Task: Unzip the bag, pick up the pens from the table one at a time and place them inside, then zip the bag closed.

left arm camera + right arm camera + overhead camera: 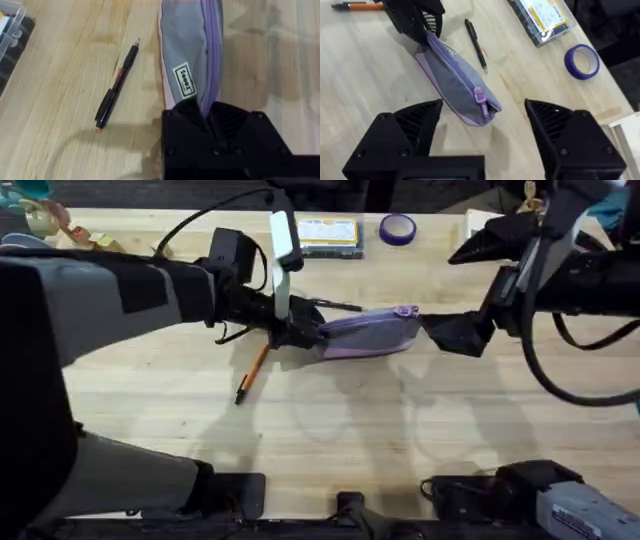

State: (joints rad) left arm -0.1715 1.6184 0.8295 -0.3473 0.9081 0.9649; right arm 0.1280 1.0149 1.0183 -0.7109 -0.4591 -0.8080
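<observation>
The table [330, 430] carries everything, and the bag [368, 335] lies near its middle, on its side, zipper still shut with the pull [479, 94] at the end facing the right arm. The left gripper [206, 114] is closed on the bag's other end, the fabric pinched between its fingers. The right gripper [482, 127] hangs wide open just short of the pull, touching nothing.

The main risk, as I judge it, lies with the bag itself: it is soft and the left hold is on a small fold of cloth, so a pull on the zipper could drag the whole bag along, or tug the cloth out of the pinch, instead of opening the teeth. The pull is small and lies flat against the fabric (hard for broad fingers to catch), so the right gripper may close on cloth and zipper together and jam it, or miss and nudge the bag sideways.

The black pen [476, 44] lies just beside the bag on its far side; a sliding bag could roll it off toward the clear box [328, 235]. The orange pen [252, 374] lies near the left gripper on the near side, where that arm could knock it.
</observation>
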